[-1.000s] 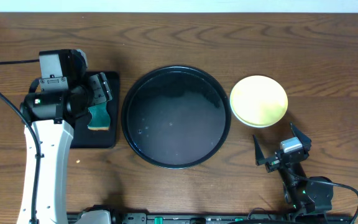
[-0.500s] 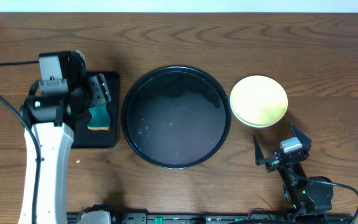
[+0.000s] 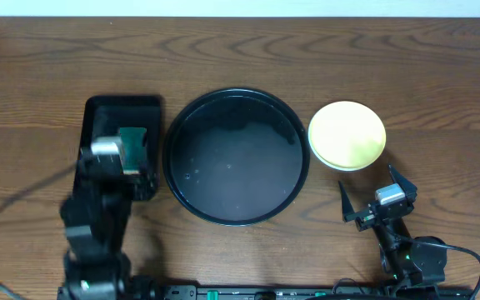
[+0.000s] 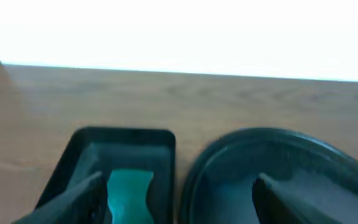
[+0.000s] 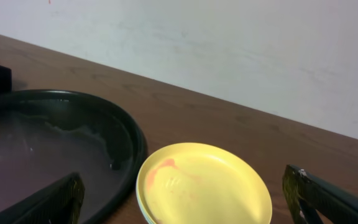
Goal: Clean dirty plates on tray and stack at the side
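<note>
The plates stand in one stack right of the tray, the pale yellow plate (image 3: pixel 347 135) on top. In the right wrist view the yellow plate (image 5: pixel 204 183) bears a faint reddish smear, and a pale blue rim (image 5: pixel 143 213) shows under it. The large round black tray (image 3: pixel 236 156) holds no plates and looks wet; its rim also shows in the right wrist view (image 5: pixel 129 140). My right gripper (image 3: pixel 372 190) is open and empty, just in front of the stack. My left gripper (image 3: pixel 132 164) is open and empty over the near end of the rectangular tray, its fingers (image 4: pixel 73 199) spread wide.
A small rectangular black tray (image 3: pixel 98 112) lies left of the round tray with a teal sponge (image 3: pixel 132 138) in it, also seen in the left wrist view (image 4: pixel 129 193). The left arm (image 3: pixel 94 225) lies over the table's front left.
My left arm has pulled back a little toward the front edge. The sponge stays in the rectangular tray. The right arm and the plates have not moved.
</note>
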Available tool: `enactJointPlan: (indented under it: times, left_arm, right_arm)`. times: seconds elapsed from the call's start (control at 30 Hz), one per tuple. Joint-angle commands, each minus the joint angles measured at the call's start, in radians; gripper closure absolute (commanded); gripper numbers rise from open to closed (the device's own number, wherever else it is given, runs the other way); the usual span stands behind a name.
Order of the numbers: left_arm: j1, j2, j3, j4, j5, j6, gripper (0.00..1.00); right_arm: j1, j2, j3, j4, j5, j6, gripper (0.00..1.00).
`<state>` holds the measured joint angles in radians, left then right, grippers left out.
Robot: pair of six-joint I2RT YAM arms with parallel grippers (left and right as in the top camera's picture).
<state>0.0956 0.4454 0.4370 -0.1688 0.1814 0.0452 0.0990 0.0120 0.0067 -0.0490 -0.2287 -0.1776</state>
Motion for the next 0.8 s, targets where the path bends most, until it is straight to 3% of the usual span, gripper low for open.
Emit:
enactJointPlan:
  times: [0.0,0.27,0.77]
  left_arm:
    - [0.000,-0.138,-0.141,0.069,0.009,0.063,0.25]
    - [0.000,-0.351,-0.354,0.152,-0.015,0.093,0.25]
    - [0.000,-0.444,-0.433,0.110,-0.036,0.084,0.25]
  right_arm:
    - [-0.011,-0.006,-0.001,-0.004,-0.005,-0.011,0.01]
    - [-0.011,-0.006,-0.001,-0.004,-0.005,-0.011,0.01]
    - [-0.011,-0.006,-0.001,-0.004,-0.005,-0.011,0.01]
